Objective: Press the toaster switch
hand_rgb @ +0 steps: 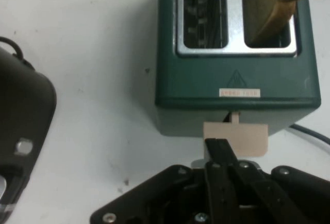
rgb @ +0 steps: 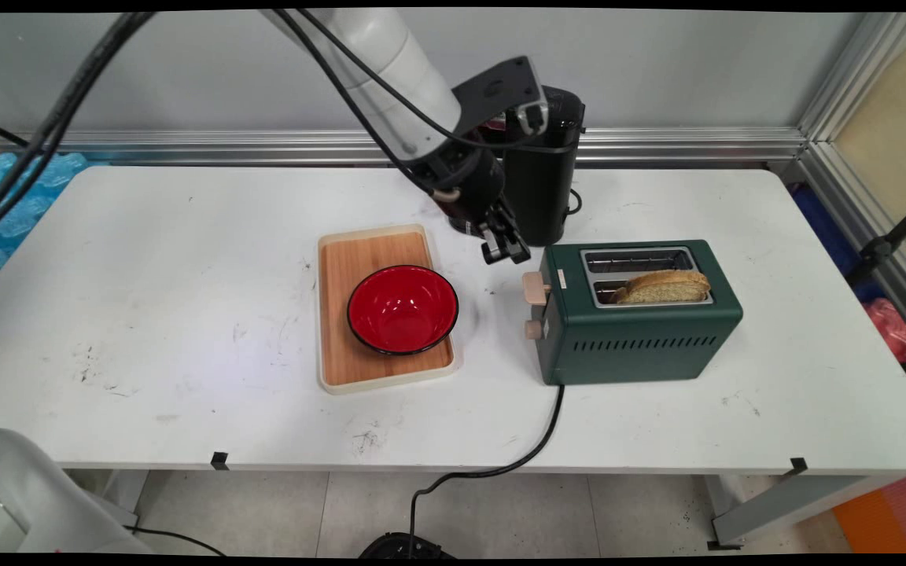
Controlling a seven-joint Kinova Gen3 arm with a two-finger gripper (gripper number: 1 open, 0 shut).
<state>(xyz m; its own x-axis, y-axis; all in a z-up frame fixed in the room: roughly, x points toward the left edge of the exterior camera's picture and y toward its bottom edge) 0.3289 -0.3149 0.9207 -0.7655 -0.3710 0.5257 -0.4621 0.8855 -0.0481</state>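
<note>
A dark green two-slot toaster (rgb: 638, 314) (hand_rgb: 237, 79) stands right of centre, with a slice of bread (rgb: 664, 287) (hand_rgb: 276, 7) sticking up from its near slot. Its beige lever (rgb: 533, 288) (hand_rgb: 236, 137) sits on the left end, above a beige knob (rgb: 533, 329). My gripper (rgb: 506, 250) (hand_rgb: 217, 146) hangs shut just above and left of the lever. In the hand view the closed fingertips (hand_rgb: 216, 149) sit right at the lever's edge.
A red bowl (rgb: 403, 309) rests on a wooden tray (rgb: 343, 259) left of the toaster. A tall black appliance (rgb: 543, 181) (hand_rgb: 20, 131) stands behind my gripper. The toaster's black cord (rgb: 535, 440) runs off the front edge.
</note>
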